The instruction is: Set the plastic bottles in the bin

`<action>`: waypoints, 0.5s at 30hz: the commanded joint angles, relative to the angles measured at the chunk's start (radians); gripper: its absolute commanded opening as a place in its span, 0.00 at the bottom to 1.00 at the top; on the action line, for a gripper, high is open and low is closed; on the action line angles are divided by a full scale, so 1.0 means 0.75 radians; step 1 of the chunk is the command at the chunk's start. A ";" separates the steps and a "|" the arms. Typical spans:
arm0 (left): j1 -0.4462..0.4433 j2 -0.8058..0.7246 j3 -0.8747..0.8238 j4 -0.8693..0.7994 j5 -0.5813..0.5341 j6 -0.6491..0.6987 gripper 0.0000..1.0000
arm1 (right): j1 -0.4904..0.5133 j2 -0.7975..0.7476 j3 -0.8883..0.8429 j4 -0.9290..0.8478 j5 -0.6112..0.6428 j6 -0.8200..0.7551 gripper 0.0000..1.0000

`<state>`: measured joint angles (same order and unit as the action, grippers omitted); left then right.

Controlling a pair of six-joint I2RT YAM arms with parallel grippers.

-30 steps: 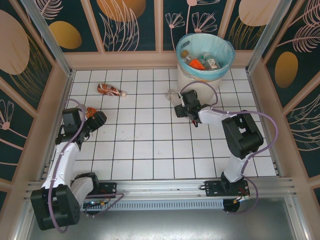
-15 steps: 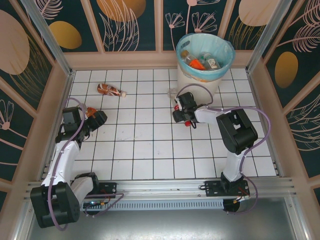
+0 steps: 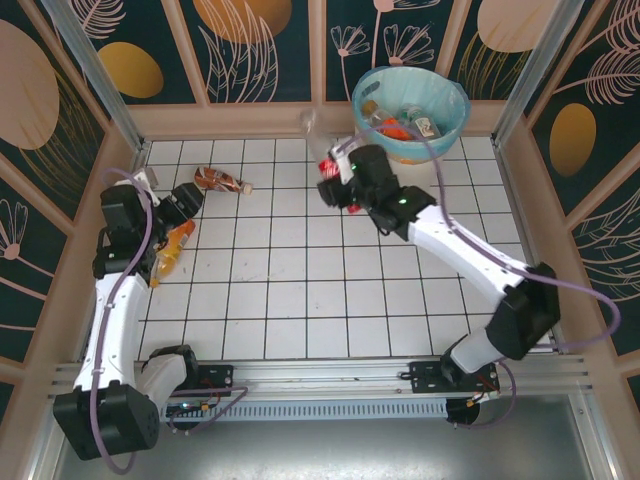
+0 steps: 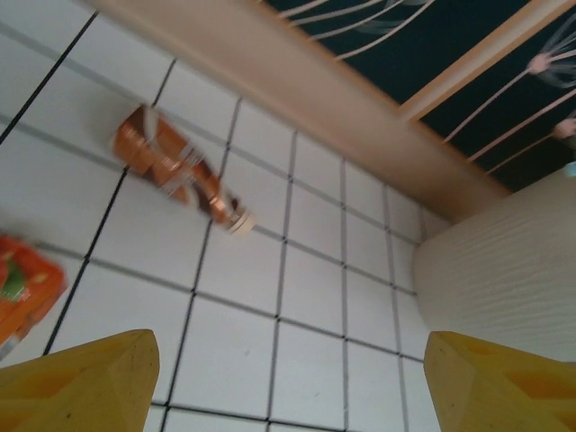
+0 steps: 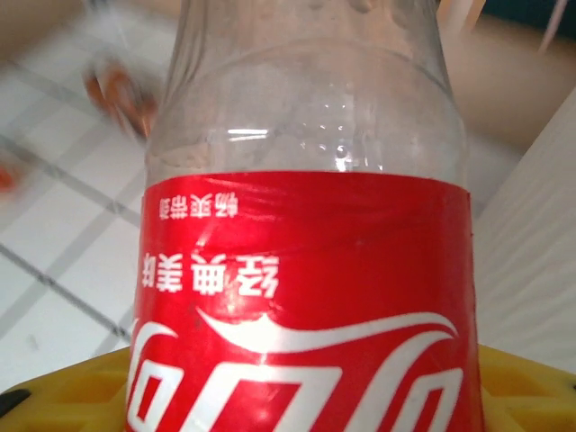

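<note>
Up top, right gripper [image 3: 331, 171] clamps a red-label bottle [image 5: 301, 270] beside the bin [image 3: 455, 122]; left gripper [image 4: 288, 346] gapes wide, empty.

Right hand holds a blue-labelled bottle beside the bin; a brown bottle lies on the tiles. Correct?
Not blue: the right wrist view shows a red label on the bottle in the right hand. It is held beside the bin, and the brown bottle lies on the tiles.

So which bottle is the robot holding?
The clear bottle with the red label, gripped in the right arm's jaws. The brown bottle and the orange bottle just lie on the white tiles, with nothing holding them.
</note>
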<state>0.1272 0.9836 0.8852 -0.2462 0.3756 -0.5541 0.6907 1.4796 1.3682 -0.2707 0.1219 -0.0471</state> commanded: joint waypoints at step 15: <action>-0.503 0.149 0.151 0.136 -0.173 -0.077 0.75 | -0.358 0.418 0.406 0.986 0.536 -0.144 0.47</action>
<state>-0.2436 1.1007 1.0210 -0.1677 0.2775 -0.6056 0.4297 1.7298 1.6211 0.2684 0.4137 -0.0895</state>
